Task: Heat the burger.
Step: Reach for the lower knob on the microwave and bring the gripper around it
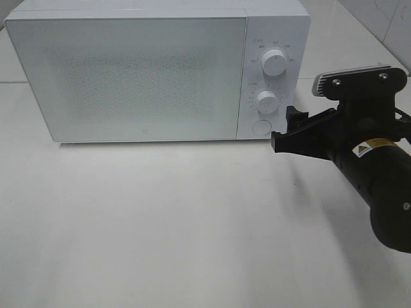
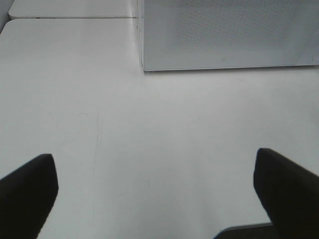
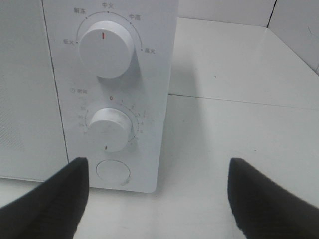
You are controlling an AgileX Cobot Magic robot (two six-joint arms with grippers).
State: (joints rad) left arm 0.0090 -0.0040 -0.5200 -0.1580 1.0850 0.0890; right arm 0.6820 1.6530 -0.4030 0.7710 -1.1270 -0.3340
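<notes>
Right pincer (image 1: pixel 286 131) is closest to me: jaws apart, nothing between them. It hangs over the bench (image 1: pixel 160 224), just in front of the microwave (image 1: pixel 273 25) control panel, level with the round button (image 1: pixel 261 126). Timer knob (image 1: pixel 267 101) sits above that, power knob (image 1: pixel 275 62) on top. I can't tell if a finger touches the casing. Door (image 1: pixel 135 77) is shut. Left pincer (image 2: pixel 157 199) is wide apart and empty, over the bench, facing the microwave's front corner. Burger: I can't see it in any view.
</notes>
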